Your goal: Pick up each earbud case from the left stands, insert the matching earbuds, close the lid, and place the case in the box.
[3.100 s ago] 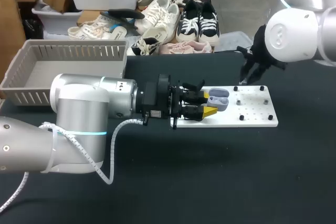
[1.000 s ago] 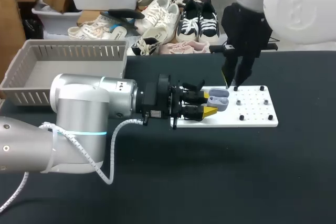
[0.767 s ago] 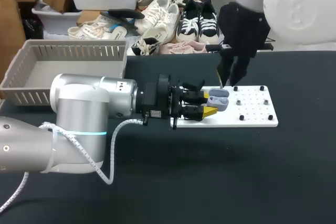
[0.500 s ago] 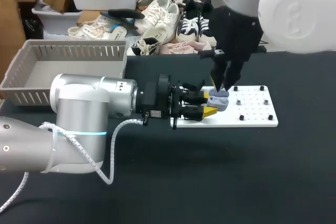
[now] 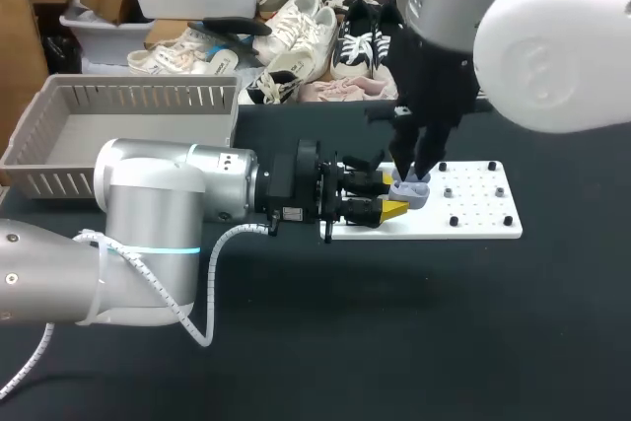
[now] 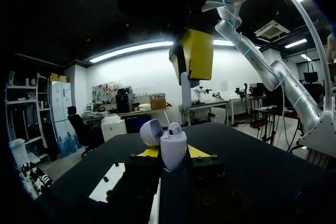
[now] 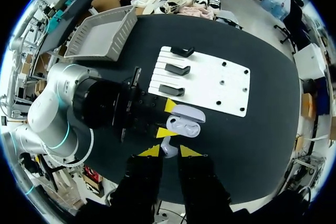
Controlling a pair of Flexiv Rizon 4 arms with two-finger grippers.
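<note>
Earbud case (image 5: 408, 191) is sitting open in left jaws, right jaws gripping an earbud (image 7: 167, 147) above; closing, boxing remaining.

Mid-frame: pale lilac plastic earbud case (image 6: 172, 150), lid open, clamped in left gripper (image 6: 173, 153). Directly above, right gripper (image 6: 189, 64), white earbud (image 6: 186, 90) in yellow tips, just over case.
</note>
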